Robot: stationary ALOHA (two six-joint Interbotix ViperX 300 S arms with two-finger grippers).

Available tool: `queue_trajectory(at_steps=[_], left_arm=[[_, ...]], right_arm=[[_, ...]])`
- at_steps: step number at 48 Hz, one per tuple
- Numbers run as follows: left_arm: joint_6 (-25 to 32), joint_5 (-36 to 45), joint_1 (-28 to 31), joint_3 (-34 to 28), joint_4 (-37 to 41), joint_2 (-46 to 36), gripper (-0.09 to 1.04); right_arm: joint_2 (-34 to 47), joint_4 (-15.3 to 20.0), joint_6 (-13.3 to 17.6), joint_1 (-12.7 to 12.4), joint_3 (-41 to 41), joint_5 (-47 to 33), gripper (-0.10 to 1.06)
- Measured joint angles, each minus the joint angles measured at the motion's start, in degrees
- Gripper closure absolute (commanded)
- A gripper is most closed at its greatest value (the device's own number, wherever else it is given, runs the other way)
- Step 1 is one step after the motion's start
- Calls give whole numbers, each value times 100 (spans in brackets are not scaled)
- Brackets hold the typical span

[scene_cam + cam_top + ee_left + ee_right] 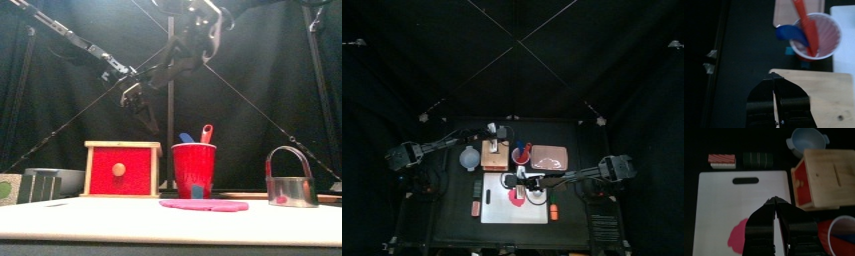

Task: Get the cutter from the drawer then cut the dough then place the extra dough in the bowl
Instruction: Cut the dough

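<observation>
A flat pink dough [203, 205] lies on the white cutting board [502, 212]; in the right wrist view the dough [741, 235] sits near the middle of the board [724, 198]. The metal cutter [290, 180] stands upright on the board to the right of the dough. The wooden box [493, 157] shows its red drawer front [122, 170] shut. The blue-grey bowl [469, 158] sits left of the box. My left gripper [774, 75] hangs shut and empty above the box top [821, 95]. My right gripper [774, 201] hovers shut and empty over the board, near the dough.
A red cup [194, 165] with a blue and a red toy knife stands right of the box. The pink tray [551, 157] lies behind the board. A dark green sushi roll [757, 159] and a red-and-white toy [722, 159] lie beyond the board's handle end.
</observation>
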Motion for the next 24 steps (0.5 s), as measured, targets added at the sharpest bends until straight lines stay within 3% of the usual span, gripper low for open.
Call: queue_trajectory(at_steps=[14, 24], left_arm=[[-9, -1564, -1116, 703, -580, -334, 70], [18, -3252, -2021, 1362, -1037, -387, 70]], right_arm=[[-756, 800, -26, 114, 1020, 439, 81], [-1187, 1380, -53, 176, 1564, 721, 71]])
